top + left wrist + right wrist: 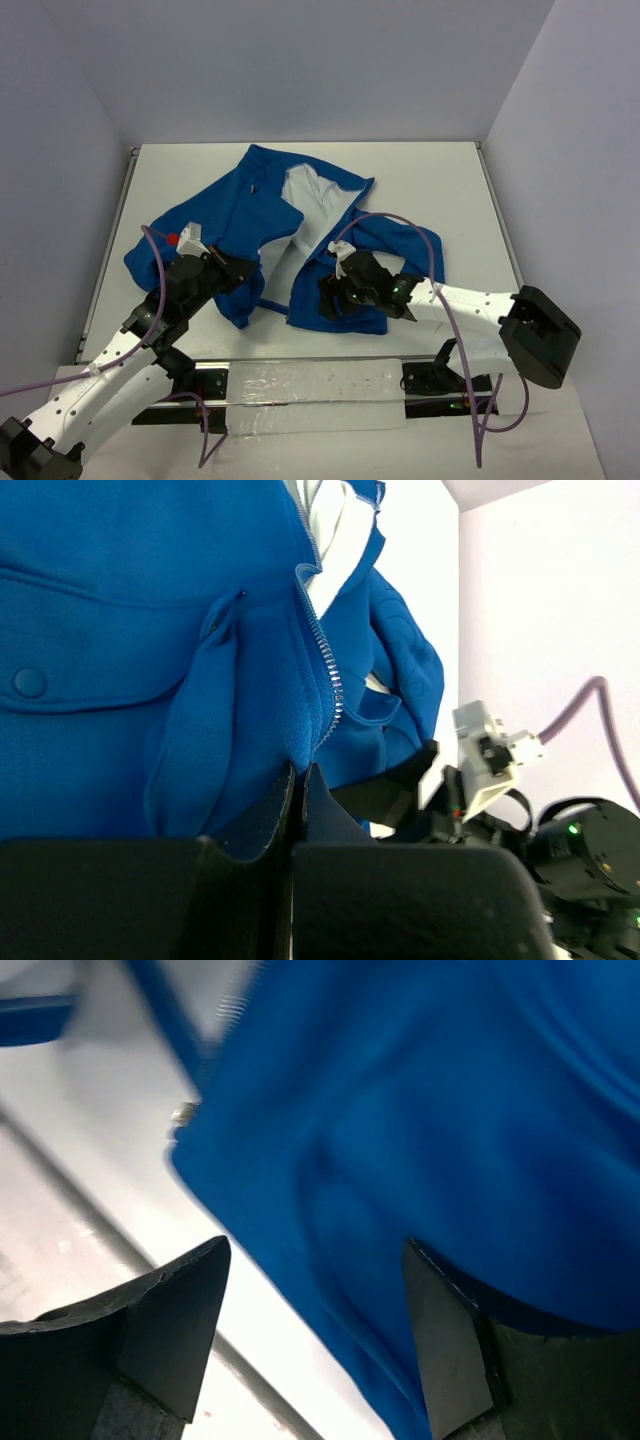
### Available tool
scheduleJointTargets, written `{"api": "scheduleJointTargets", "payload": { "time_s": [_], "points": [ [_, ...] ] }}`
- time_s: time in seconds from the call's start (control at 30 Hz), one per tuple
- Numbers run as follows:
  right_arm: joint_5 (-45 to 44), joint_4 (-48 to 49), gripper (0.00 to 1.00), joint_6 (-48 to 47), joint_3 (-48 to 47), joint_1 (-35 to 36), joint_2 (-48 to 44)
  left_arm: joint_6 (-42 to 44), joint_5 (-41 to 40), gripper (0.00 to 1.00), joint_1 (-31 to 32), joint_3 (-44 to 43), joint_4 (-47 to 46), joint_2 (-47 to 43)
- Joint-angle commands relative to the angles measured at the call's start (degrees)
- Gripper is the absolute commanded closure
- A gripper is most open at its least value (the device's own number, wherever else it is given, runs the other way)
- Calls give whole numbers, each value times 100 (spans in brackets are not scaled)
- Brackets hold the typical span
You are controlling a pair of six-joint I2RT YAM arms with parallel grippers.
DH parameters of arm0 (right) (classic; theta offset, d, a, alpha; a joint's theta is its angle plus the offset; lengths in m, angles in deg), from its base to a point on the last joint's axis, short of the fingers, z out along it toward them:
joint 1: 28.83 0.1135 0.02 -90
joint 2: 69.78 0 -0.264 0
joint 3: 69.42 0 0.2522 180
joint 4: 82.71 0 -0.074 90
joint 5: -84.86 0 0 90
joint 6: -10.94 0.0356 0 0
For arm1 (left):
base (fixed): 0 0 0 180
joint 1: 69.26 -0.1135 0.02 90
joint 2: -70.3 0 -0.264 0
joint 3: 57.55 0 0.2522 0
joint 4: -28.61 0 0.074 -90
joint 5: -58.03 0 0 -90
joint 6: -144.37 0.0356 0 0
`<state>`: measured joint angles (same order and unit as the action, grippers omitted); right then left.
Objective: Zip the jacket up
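The royal-blue jacket (245,215) lies spread open on the white table, white lining (310,200) showing up the middle. My left gripper (243,270) is shut on the bottom hem of the jacket's left front panel; in the left wrist view (298,772) the fingers pinch blue fabric just below the zipper teeth (327,675). My right gripper (330,298) is open over the bottom edge of the right front panel. In the right wrist view (315,1260) blue fabric (420,1130) lies between and beyond the spread fingers, with a small metal zipper end (183,1114) at the panel's corner.
The white table (440,190) is walled by grey panels at left, back and right. A purple cable (400,225) loops over the jacket's right side. A clear plastic strip (310,390) lies along the near edge between the arm bases.
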<state>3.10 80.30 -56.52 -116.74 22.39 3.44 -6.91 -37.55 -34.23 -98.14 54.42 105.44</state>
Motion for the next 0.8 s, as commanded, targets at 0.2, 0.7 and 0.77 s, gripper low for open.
{"api": "scheduleJointTargets", "payload": {
  "time_s": [0.2, 0.7, 0.77],
  "points": [
    [-2913, -1975, 12, 2084, 252, -380, -1643, 12, -197, 100, -46, -96, 110, -17],
    [-2884, -1834, 100, 1858, 132, -1619, -1367, 112, -164, 100, -45, -268, 220, 156],
    [-2982, -1930, 100, 1378, -193, -2091, -1192, 86, -139, 100, -47, -231, 166, 104]
  ]
}}
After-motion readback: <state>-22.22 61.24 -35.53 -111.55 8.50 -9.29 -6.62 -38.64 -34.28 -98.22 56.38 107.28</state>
